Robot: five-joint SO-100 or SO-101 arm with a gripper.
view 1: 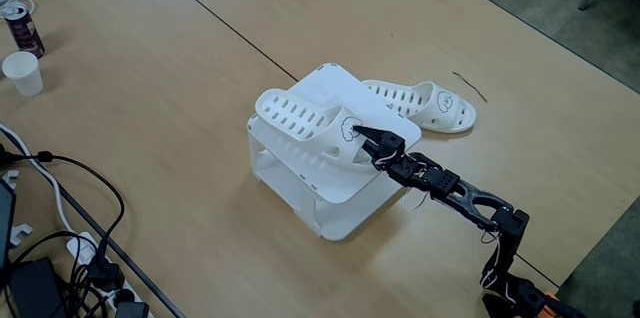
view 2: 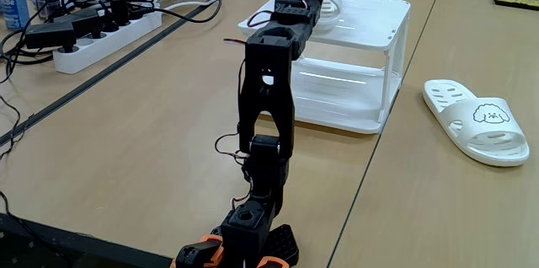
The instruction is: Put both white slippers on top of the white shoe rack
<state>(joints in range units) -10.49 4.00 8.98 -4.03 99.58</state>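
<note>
One white slipper [view 1: 305, 124] sits on the flat top of the white shoe rack [view 1: 330, 220], and the end effector [view 1: 362, 137] is right at its strap, the end with the little black face. The fingers look pinched on the edge of that strap, but they are small and dark here, so I cannot tell for sure if they are gripping it or just touching it. I think the arm [view 2: 268, 83] is stretched out long and low like that so it can reach over the rack and set the slipper flat on top. The slipper lies a bit slanted across the top, with its holey insole facing up to me. The rack has a lower shelf [view 2: 337, 108], and it looks bare. The second white slipper [view 1: 422, 104] is on the counter [view 1: 160, 88], just beside the rack, lying flat with its face strap up. It is not on the rack yet, so I think that one comes next. A paper cup [view 1: 23, 73] and a can [view 1: 22, 26] stand far off
</note>
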